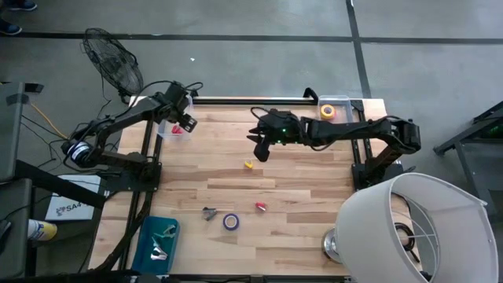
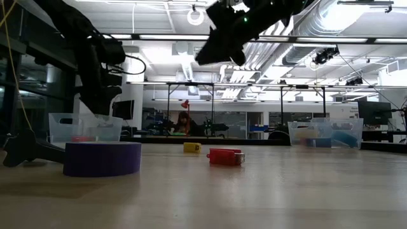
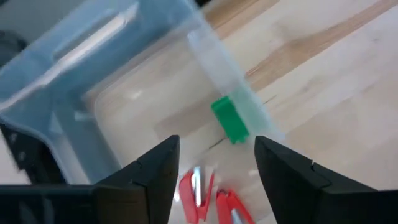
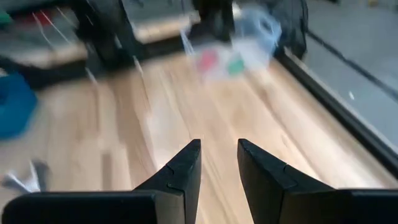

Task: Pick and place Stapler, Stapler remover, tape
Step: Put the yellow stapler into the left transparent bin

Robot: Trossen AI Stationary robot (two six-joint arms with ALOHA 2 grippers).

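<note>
A red staple remover (image 3: 208,198) lies inside the clear bin (image 1: 167,130) at the table's back left corner, with a small green stapler (image 3: 231,120) beside it in the same bin. The left gripper (image 3: 214,171) is held directly above the remover with its fingers spread apart and nothing between them, so the remover is judged to be released into the bin.

Forward of the bin on the wooden table (image 1: 306,189) four pieces are left: a small yellow stapler (image 1: 248,164) near the middle, a small red stapler (image 1: 261,207) nearer the front, and a purple tape roll (image 1: 230,222) just beside a dark staple remover (image 1: 209,212). All are judged light and rigid. The staplers are smooth plastic blocks, likely to slip or skid, so they would best be pinched across their narrow sides. The tape roll could be taken across its rim or through its hollow centre.

The right gripper (image 1: 262,151) is held in the air over the table, above and behind the yellow stapler, its fingers narrowly parted and empty
</note>
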